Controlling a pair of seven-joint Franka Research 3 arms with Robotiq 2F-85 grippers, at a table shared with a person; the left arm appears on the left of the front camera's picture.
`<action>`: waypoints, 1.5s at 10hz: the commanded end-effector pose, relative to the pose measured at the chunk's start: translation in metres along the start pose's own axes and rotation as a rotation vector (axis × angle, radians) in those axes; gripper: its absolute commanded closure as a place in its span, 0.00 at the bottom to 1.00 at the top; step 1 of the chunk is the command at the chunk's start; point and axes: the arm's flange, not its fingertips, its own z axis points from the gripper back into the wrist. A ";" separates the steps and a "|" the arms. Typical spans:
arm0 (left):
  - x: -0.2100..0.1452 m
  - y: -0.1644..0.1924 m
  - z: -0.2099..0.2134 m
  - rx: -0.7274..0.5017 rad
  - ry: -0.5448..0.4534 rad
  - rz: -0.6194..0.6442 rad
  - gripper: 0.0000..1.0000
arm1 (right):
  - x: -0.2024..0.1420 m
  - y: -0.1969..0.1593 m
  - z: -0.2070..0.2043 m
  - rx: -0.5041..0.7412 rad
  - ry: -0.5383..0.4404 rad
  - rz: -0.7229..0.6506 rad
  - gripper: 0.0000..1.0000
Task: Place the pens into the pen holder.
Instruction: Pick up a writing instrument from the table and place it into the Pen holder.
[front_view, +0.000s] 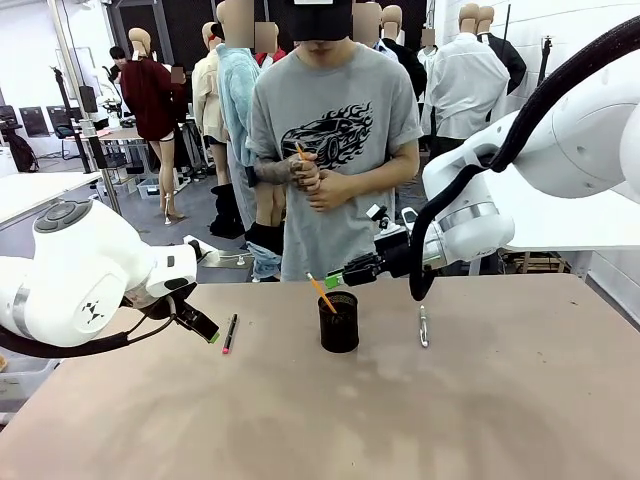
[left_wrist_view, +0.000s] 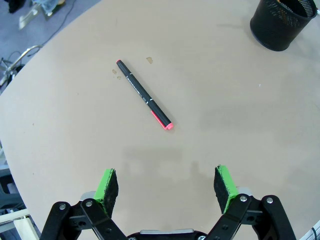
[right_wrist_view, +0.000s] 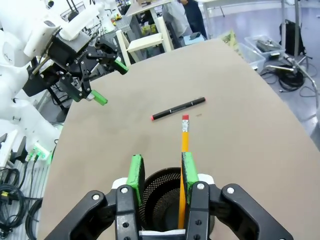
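The black mesh pen holder (front_view: 339, 324) stands mid-table, with an orange-yellow pencil (front_view: 320, 291) leaning out of it to the left. My right gripper (right_wrist_view: 160, 161) hovers open just above the holder's rim (right_wrist_view: 156, 176); the pencil (right_wrist_view: 184, 145) rests beside one finger, its red end up. The black pen with the pink-red end (front_view: 230, 333) lies flat left of the holder. My left gripper (left_wrist_view: 166, 182) is open and empty, a little short of that pen (left_wrist_view: 145, 95). A silver-grey pen (front_view: 423, 326) lies right of the holder.
A person stands at the far edge, hands (front_view: 315, 180) together at the chest holding another orange pencil (front_view: 299, 152). Bare tan tabletop (front_view: 400, 420) stretches towards the front. My left gripper (right_wrist_view: 110, 81) also appears in the right wrist view, beyond the black pen (right_wrist_view: 178, 108).
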 end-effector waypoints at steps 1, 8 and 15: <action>-0.001 0.002 0.000 0.000 -0.001 0.004 0.00 | 0.022 0.012 0.027 -0.093 -0.022 -0.005 0.60; -0.001 0.002 0.000 0.000 -0.001 0.004 0.00 | 0.111 0.046 0.103 -0.645 0.406 -0.271 0.60; -0.001 0.002 0.000 0.000 -0.001 0.004 0.00 | 0.089 0.016 0.077 -0.888 0.802 -0.615 0.42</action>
